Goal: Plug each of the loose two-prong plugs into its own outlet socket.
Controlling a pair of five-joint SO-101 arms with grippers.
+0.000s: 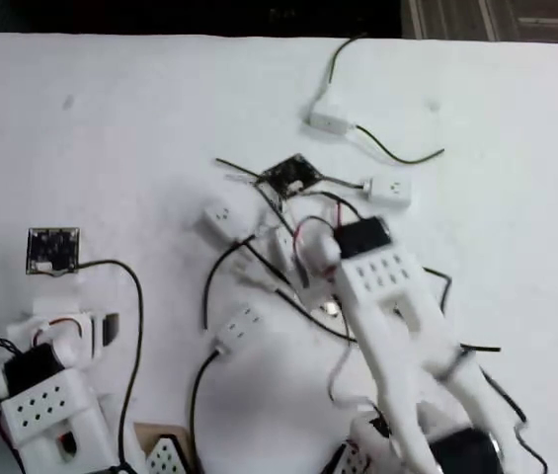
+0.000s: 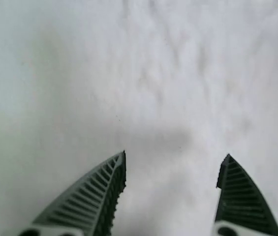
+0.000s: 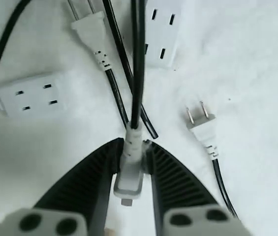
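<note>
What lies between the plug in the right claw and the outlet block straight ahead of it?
In the right wrist view, black cords cross there: the plug's cord and a second cord.

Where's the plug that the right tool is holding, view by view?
High view: at the right tool's tip, mid-table in the cable tangle, too small to pick out.
Left wrist view: left tool open over the tablecloth.
Right wrist view: plug clamped in the right tool.
Shared landmark: the white tablecloth.
</note>
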